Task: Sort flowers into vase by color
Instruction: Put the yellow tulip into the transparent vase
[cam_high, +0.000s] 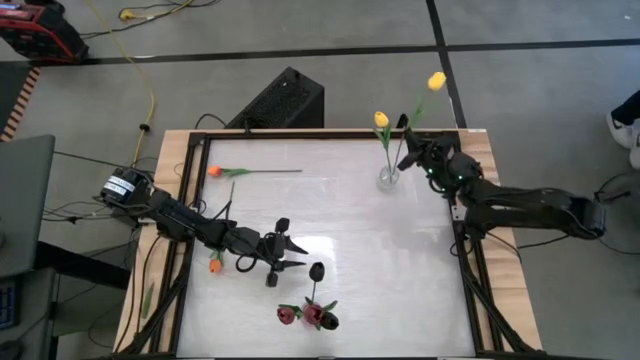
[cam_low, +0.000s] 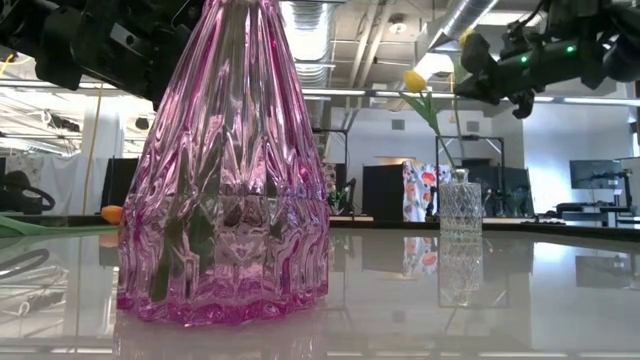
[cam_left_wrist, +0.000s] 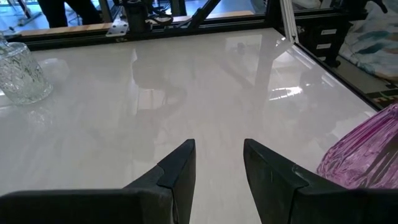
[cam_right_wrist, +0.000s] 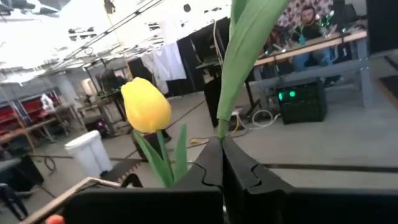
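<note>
My right gripper (cam_high: 404, 135) stands above the table's far right corner, shut on a yellow tulip (cam_high: 437, 80). Just beside it, a clear glass vase (cam_high: 388, 178) holds another yellow tulip (cam_high: 381, 120) by its stem. My left gripper (cam_left_wrist: 217, 168) hovers open over the table's near left part, with nothing between its fingers. A pink glass vase (cam_low: 222, 170) at the near edge holds dark red flowers (cam_high: 312, 316) and a near-black tulip (cam_high: 317, 270). One orange tulip (cam_high: 215, 171) lies flat at the far left. Another (cam_high: 215, 265) lies beside my left arm. My right gripper pinches the yellow tulip's green stem, at a leaf base (cam_right_wrist: 221, 132), between its two fingertips. The fingers lie about level, pointing toward the table's far left. The tulip has its stem down in the clear vase; it rises from the fingers, its head slanting out past the table's far edge.
The table's middle is bare white surface (cam_high: 350, 240). A black frame (cam_high: 470, 270) runs along the table's sides. A black box (cam_high: 280, 100) sits on the floor beyond the far edge. A person sits at a bench (cam_right_wrist: 305, 37) in the room behind.
</note>
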